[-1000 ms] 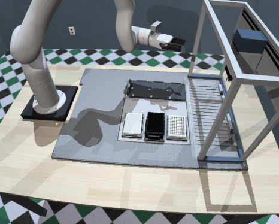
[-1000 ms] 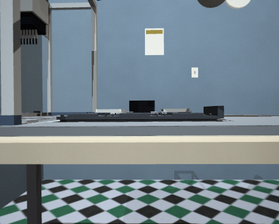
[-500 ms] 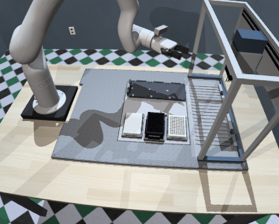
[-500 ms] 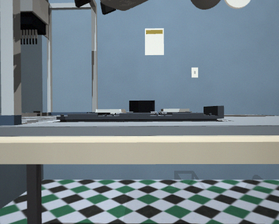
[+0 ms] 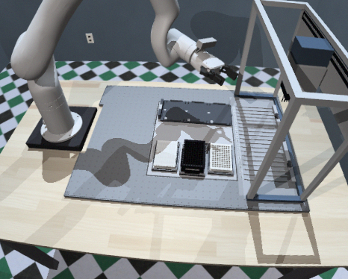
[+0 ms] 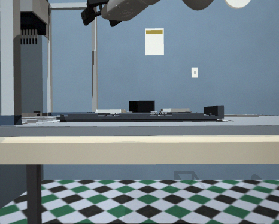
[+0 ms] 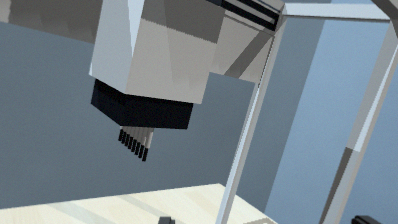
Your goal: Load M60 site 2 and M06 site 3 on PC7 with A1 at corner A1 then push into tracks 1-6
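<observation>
The dark plate carrier PC7 (image 5: 196, 112) lies on the grey apron in front of the rails (image 5: 261, 145), its sites empty. In the side view it shows as a low bar (image 6: 140, 117), with its handle (image 6: 213, 111) at the end away from the instrument. In the nest row, the pale plate M60 (image 5: 166, 154) sits nearest the arm's base. The black block M09 (image 5: 193, 157) is in the middle and the white 96-well plate M06 (image 5: 221, 158) is nearest the rails. My gripper (image 5: 222, 74) is open and empty, high above the carrier's rail end. It also shows in the side view (image 6: 90, 13).
The instrument's frame (image 5: 276, 93) stands over the rails, one post close to my gripper. Its pipetting head (image 7: 150, 75) with dark tips fills the wrist view. The arm's base (image 5: 61, 128) is at the table's left.
</observation>
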Motion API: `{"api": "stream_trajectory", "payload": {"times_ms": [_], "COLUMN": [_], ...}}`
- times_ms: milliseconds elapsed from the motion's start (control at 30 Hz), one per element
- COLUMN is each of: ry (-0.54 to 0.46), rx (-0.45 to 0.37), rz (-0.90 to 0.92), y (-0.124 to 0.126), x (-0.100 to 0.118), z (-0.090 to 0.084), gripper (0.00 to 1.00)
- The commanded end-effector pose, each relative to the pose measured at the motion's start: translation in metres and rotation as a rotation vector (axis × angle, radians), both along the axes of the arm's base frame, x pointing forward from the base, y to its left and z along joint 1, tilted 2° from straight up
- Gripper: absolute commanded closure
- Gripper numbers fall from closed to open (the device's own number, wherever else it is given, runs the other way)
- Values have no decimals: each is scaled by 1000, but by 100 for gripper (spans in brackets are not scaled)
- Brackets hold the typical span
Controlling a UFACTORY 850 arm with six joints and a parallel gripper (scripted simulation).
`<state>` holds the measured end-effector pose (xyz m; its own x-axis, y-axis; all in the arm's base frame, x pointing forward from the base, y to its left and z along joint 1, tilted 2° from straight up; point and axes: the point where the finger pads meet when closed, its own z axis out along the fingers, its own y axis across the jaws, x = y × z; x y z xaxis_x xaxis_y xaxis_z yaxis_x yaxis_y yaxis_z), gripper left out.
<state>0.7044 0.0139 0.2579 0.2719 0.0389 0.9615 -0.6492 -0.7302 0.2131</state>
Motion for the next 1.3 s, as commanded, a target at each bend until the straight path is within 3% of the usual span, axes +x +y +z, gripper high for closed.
{"api": "stream_trajectory", "payload": {"times_ms": [0,800,1267], "ry": [18,199,325], "rx": [3,109,248], "rz": [-41,-363,-562], "y": [-16,-98,-133], "x": [-2,-34,-61], "z": [-3,-37,-64], "gripper": [0,0,0]}}
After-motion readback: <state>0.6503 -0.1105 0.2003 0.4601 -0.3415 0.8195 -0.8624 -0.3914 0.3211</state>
